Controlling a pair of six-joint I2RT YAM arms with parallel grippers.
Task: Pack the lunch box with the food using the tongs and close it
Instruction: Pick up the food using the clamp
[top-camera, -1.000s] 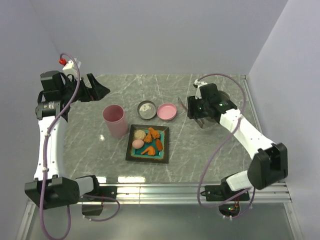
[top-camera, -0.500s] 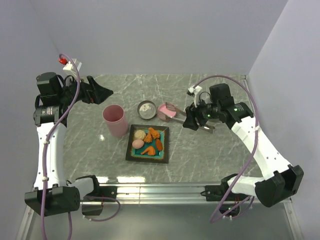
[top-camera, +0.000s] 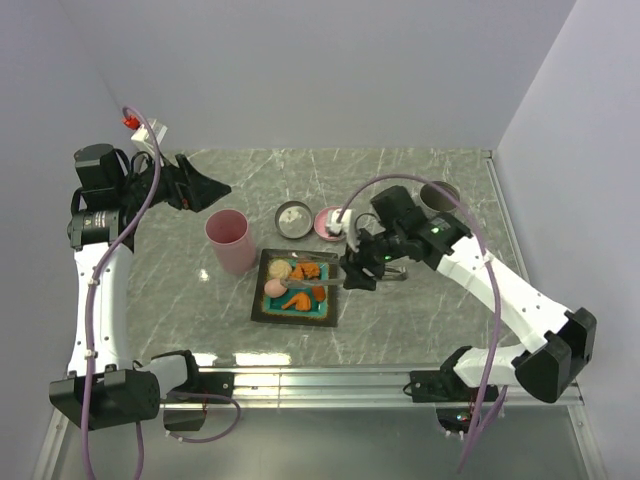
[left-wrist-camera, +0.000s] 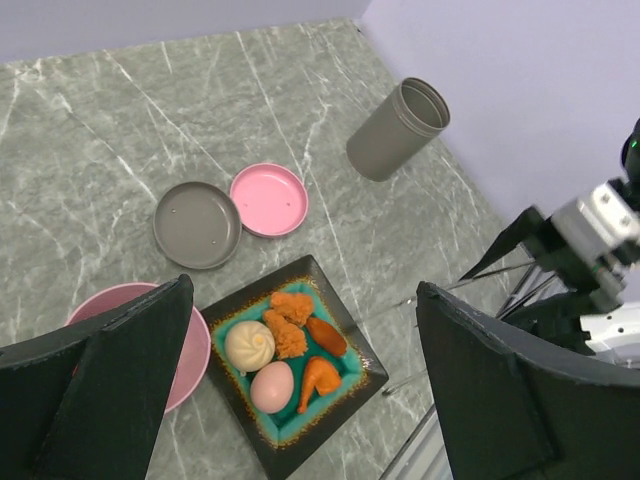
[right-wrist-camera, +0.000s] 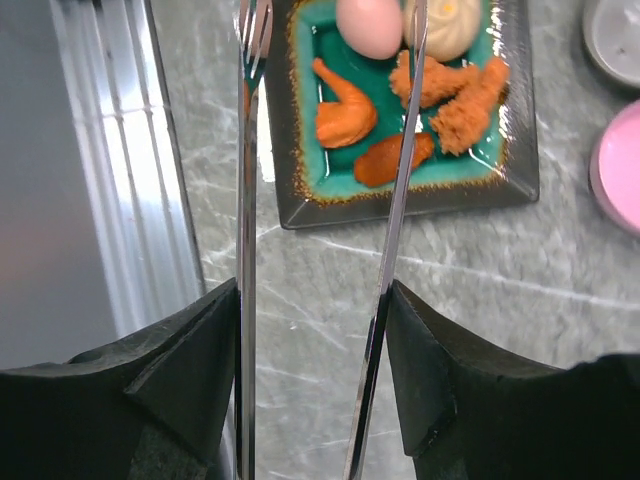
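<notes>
The food (right-wrist-camera: 372, 24) lies on a black and teal plate (top-camera: 295, 318): a pink egg-like ball, a beige bun (left-wrist-camera: 249, 345) and several orange fried chunks (right-wrist-camera: 445, 90). My right gripper (top-camera: 355, 272) is shut on the silver tongs (top-camera: 310, 283), one finger against each arm (right-wrist-camera: 244, 200). The tongs' arms stand apart with nothing between them. One tip lies over the food, the other over the plate's edge. The pink lunch box (top-camera: 230, 240) stands upright left of the plate. Its pink lid (top-camera: 330, 222) lies behind the plate. My left gripper (top-camera: 208, 186) hangs open above and behind the lunch box.
A grey lid (top-camera: 293, 218) lies beside the pink one. A grey cylinder (left-wrist-camera: 397, 130) stands upright at the back right of the table, behind my right arm. A metal rail (top-camera: 330, 380) runs along the near edge.
My right arm has swung from the back right to the plate, bringing the tongs over the food. The left arm has hardly moved.
</notes>
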